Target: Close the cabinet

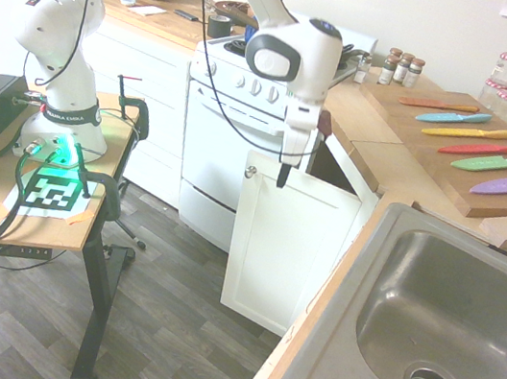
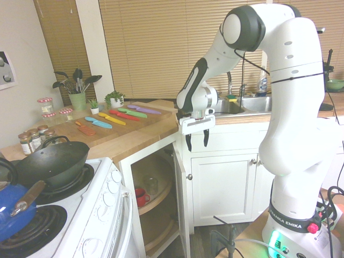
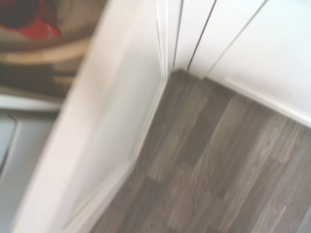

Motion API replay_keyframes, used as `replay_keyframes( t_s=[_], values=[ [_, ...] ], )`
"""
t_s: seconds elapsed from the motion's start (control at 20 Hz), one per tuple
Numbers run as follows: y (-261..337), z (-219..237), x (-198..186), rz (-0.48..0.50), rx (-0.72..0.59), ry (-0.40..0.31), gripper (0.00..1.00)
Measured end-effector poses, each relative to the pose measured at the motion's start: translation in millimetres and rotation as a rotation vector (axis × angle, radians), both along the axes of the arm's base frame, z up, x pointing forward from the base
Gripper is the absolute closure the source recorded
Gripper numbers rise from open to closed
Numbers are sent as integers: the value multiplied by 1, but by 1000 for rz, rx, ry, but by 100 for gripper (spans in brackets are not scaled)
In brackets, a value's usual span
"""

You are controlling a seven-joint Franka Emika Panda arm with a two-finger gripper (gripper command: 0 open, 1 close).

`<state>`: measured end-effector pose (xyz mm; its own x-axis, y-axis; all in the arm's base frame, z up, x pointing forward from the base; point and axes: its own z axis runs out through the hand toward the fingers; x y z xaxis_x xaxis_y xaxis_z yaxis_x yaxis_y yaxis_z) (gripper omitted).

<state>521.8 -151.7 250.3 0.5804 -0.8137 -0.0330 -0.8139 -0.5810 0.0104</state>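
The cabinet stands open under the wooden countertop, between the stove and the sink. Its white recessed-panel door [image 1: 283, 248] is swung out into the room, with a small silver knob [image 1: 251, 172] near its top corner. In the second exterior view the door [image 2: 180, 204] is seen edge-on, knob [image 2: 189, 176] facing right. My gripper [image 1: 289, 164] [image 2: 197, 141] hangs open, fingers pointing down, at the door's top edge on its outer side. I cannot tell whether it touches the door. In the wrist view the blurred door [image 3: 107, 141] runs across wood floor [image 3: 209, 160].
Inside the cabinet, round shelves hold a red mug [image 2: 141, 196]. A white oven [image 1: 219, 135] stands beside the opening, with a wok [image 2: 54, 161] on top. Coloured knives [image 1: 493, 157] lie on a board on the counter. The steel sink [image 1: 443, 338] is near the camera.
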Motion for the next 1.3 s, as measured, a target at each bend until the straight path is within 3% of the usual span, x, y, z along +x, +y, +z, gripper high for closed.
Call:
replay_keyframes(
  t_s=[0.45,1.0,1.05,1.3],
  values=[
    [26,-21,2,151,-50,3,0],
    [42,-34,4,185,-70,24,0],
    [42,-34,4,185,-70,22,100],
    [43,-34,5,186,-69,19,100]
  ],
)
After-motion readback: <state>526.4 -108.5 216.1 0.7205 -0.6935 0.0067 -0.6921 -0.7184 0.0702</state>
